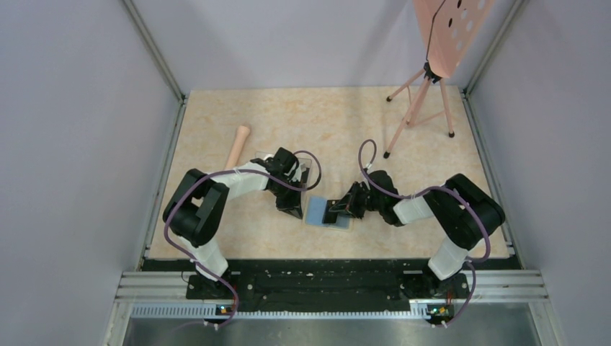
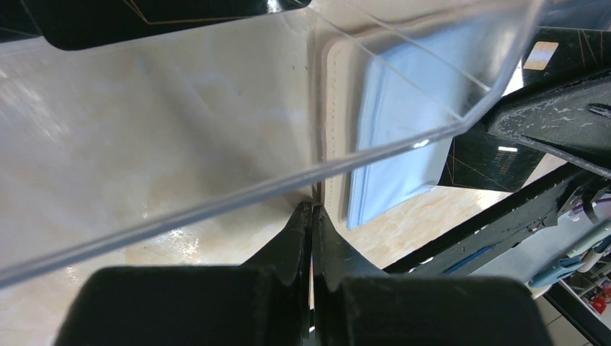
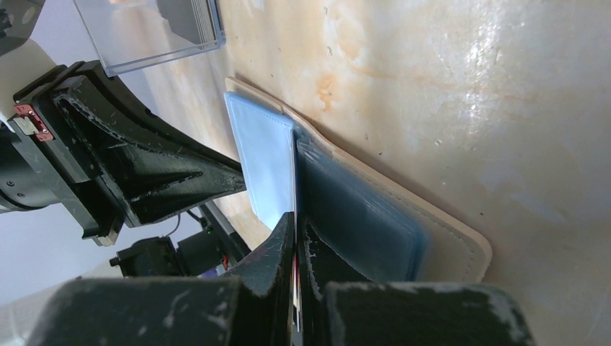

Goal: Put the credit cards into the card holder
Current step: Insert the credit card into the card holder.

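The flat tan folding card holder (image 1: 315, 211) lies open mid-table, grey-blue inside up. My right gripper (image 1: 344, 208) clamps one thin black credit card (image 1: 335, 211) over it. A second card (image 2: 158, 18) lies in the single clear plastic box (image 2: 216, 130) just to its far left. My left gripper (image 2: 311, 216) has its jaws together.

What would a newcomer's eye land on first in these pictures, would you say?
Mid-table lies the open wallet, its blue inside showing. The right gripper pinches a black card at it, while the shut left gripper sits by a clear box. A pink tripod stands far right.
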`<control>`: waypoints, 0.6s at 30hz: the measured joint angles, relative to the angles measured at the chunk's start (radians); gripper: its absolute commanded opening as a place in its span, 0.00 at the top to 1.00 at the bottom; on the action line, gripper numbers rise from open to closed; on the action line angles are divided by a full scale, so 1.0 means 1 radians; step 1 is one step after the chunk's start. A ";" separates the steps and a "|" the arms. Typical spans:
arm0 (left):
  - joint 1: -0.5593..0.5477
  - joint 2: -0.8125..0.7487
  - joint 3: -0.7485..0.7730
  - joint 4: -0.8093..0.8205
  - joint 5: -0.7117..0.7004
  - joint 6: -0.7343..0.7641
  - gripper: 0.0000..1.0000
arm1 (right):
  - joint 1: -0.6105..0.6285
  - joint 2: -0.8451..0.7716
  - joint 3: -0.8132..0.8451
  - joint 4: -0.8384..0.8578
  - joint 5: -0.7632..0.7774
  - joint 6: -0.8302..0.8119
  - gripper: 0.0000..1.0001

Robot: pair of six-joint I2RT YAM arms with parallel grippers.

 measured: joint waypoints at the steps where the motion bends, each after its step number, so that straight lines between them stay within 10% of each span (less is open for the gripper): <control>1: 0.000 0.001 0.001 -0.001 0.000 0.000 1.00 | 0.000 0.000 0.000 0.000 -0.003 0.004 1.00; 18: -0.012 0.001 0.008 -0.018 -0.009 0.005 1.00 | 0.002 0.000 0.003 -0.036 -0.035 0.007 1.00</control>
